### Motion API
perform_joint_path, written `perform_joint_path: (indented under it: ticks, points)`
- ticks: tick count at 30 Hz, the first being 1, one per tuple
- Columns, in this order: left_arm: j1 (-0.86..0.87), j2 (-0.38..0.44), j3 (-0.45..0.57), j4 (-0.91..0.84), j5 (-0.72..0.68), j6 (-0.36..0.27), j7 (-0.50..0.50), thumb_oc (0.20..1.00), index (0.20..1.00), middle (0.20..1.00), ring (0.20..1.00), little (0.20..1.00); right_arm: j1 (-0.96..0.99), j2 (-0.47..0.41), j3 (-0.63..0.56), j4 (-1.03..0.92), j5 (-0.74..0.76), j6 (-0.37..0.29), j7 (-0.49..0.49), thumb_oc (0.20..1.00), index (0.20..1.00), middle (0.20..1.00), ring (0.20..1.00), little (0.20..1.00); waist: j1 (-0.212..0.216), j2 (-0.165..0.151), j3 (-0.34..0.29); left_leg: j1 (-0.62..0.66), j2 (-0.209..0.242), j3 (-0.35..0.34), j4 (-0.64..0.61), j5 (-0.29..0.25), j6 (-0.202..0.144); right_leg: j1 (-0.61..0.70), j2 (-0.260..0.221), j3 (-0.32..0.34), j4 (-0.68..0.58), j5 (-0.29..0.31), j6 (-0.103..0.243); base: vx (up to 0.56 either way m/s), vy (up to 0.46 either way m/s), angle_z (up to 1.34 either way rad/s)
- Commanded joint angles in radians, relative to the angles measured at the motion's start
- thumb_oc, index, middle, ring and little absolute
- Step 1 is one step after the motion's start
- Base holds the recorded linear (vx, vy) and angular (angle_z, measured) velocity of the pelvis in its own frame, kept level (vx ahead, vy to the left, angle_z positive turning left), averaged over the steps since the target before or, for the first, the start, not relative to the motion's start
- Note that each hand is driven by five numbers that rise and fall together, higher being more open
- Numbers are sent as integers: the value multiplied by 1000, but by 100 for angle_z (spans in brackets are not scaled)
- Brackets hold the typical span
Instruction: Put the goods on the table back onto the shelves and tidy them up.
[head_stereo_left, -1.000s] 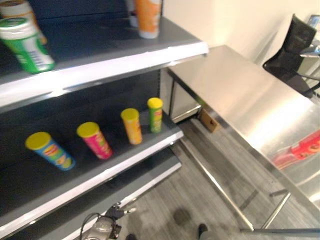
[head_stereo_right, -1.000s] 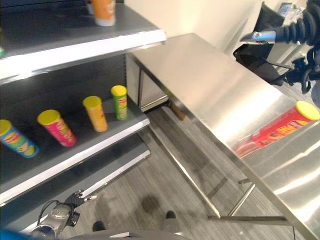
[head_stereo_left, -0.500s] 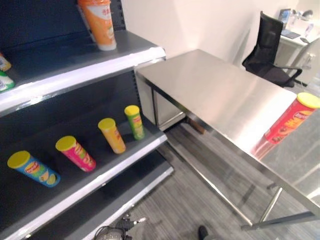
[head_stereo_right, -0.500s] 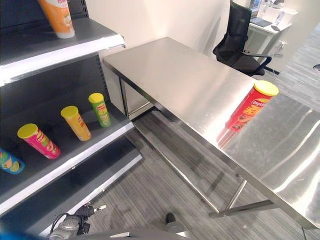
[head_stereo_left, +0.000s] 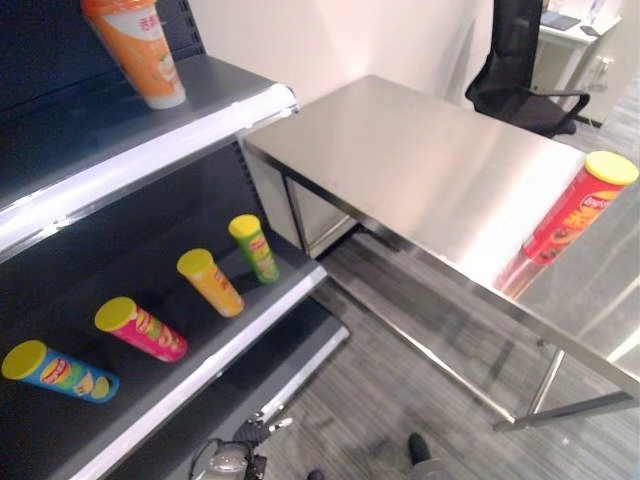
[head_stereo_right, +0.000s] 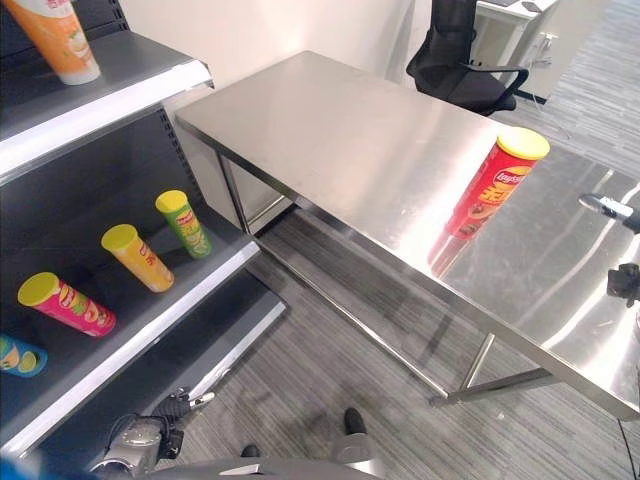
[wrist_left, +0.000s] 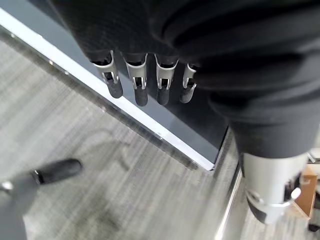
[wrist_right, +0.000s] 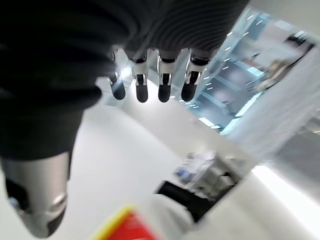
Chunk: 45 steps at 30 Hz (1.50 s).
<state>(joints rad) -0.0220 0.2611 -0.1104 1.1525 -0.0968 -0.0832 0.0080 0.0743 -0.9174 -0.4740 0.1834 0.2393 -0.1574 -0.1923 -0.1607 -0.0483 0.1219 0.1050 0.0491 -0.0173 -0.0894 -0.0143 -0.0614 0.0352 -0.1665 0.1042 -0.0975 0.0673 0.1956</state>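
A red can (head_stereo_right: 495, 185) with a yellow lid stands alone on the shiny worktop (head_stereo_right: 350, 130), far to the right of the shelf (head_stereo_left: 200, 360) where four more cans (head_stereo_left: 210, 282) stand, and the left hand (wrist_left: 145, 82) and right hand (wrist_right: 150, 80) hang with loose, empty fingers.

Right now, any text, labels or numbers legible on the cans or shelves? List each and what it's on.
No text can be quoted.
Red cylindrical can with yellow lid on the steel table: logo patch, too blurred.
Green, orange, pink and blue yellow-lidded cans on the dark middle shelf: print too small.
Orange tub on the top shelf: characters unreadable.
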Motion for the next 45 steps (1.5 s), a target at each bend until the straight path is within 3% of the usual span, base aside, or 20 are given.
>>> perform_joint_path:
  ticks: [1,11,27,45]
  points:
    - [-18,53,-6,30,31,-12,30,1000,1000,1000,1000,1000,-47,-56,-73,-16,-34,-23,-30,1000,1000,1000,1000,1000,50,-15,-14,-33,-5,72,23,-47,1,39,128,-74,38,-129,-76,43,11,0]
    - [5,38,-22,31,41,-7,35,1000,1000,1000,1000,1000,-59,-42,-35,33,-24,-13,-27,1000,1000,1000,1000,1000,61,-7,-15,-7,3,67,13,-58,-6,62,123,-89,33,-147,-76,32,-12,5]
    - [30,51,-16,34,21,-6,37,1000,1000,1000,1000,1000,-165,-83,110,148,-8,4,11,1000,1000,1000,1000,1000,99,-7,3,-15,23,23,8,-27,-34,83,136,-150,26,-163,-93,2,-52,12]
    - [45,40,-32,43,3,-9,39,1000,1000,1000,1000,1000,-276,-100,198,218,41,-3,19,1000,1000,1000,1000,1000,131,-16,5,-13,25,-4,3,-19,-42,104,140,-192,18,-169,-100,0,-14,8]
